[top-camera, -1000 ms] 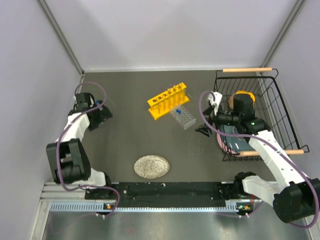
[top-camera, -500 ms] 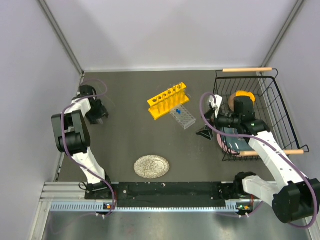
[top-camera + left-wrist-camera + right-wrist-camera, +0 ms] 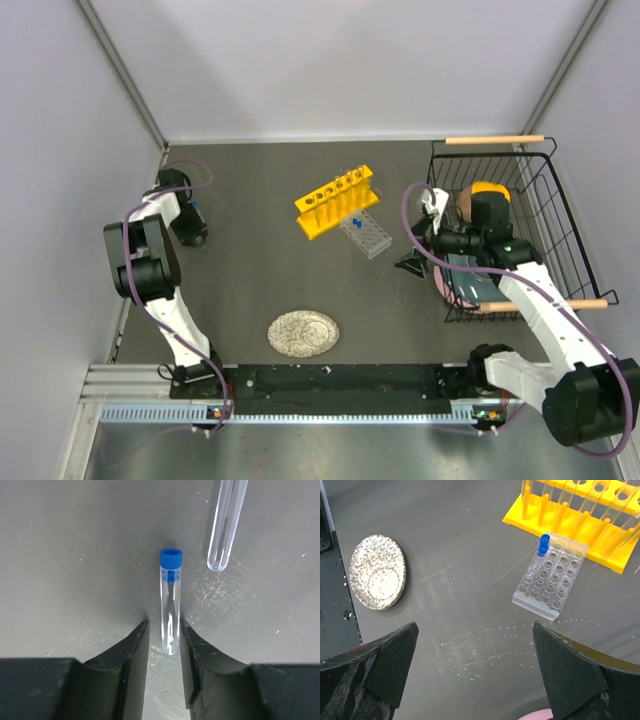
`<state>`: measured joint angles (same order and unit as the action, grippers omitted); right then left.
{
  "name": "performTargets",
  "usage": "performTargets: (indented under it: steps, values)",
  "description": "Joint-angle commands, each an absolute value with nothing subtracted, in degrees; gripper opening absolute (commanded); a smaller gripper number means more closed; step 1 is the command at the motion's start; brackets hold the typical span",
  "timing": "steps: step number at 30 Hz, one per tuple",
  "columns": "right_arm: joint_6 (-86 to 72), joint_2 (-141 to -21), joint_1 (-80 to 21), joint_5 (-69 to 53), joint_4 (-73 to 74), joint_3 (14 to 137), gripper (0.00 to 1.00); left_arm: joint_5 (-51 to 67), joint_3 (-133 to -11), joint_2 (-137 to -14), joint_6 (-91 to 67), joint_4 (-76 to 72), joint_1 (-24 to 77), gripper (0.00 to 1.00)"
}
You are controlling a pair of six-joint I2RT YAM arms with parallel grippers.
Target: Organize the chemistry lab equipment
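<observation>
A blue-capped vial (image 3: 170, 605) lies flat on the dark table, cap pointing away from me. My left gripper (image 3: 163, 625) straddles its clear lower end, jaws narrowed but with a slim gap still showing on the left side. A thin clear glass tube (image 3: 227, 525) lies just beyond, to the right. In the top view the left gripper (image 3: 190, 235) is at the table's far left. The yellow rack (image 3: 337, 200) and the small clear gridded rack (image 3: 551, 577) stand mid-table, with two blue-capped vials (image 3: 543, 545) in the grid. My right gripper (image 3: 475, 630) hovers wide open, holding nothing.
A round speckled grey plate (image 3: 303, 333) lies near the front edge. A black wire basket (image 3: 520, 230) with bowls stands at the right, beside the right arm. Grey walls close in the table on three sides.
The left arm swung its gripper down to the far-left table spot and its jaws narrowed from wide apart to close around the vial. The right arm stayed nearly still.
</observation>
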<state>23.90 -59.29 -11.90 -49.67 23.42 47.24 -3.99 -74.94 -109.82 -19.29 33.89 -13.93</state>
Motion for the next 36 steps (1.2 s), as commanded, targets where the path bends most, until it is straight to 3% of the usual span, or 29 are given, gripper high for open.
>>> performTargets:
  steps: [1,6,13,17,27,31,36]
  values:
    - [24.96,-58.27,-10.99,-51.94,21.97,46.93,0.99,-5.45,-76.46,-111.27,-18.90,35.68,-14.68,0.32]
    - [25.31,-58.01,-10.81,-52.21,22.15,46.76,0.99,-5.36,-75.59,-109.60,-19.07,35.95,-14.77,0.12]
    - [26.19,-56.95,-10.37,-54.05,22.50,46.14,0.99,-4.49,-69.88,-101.01,-20.21,34.98,-14.77,0.00]
    - [27.42,-56.08,-9.76,-56.85,22.94,45.53,0.99,-0.80,-64.87,-94.85,-20.74,33.40,-14.68,0.00]
    - [26.38,-56.87,-9.76,-68.29,30.04,48.69,0.99,23.44,-51.69,-74.46,-17.67,29.01,-12.66,0.00]
    - [21.19,-56.60,-9.67,-68.55,32.42,52.11,0.99,31.01,-46.86,-60.76,-17.58,22.18,-4.43,0.00]
    - [14.08,-58.09,-9.76,-73.91,32.96,58.53,0.99,31.64,-41.67,-46.88,-23.01,12.06,9.21,0.00]
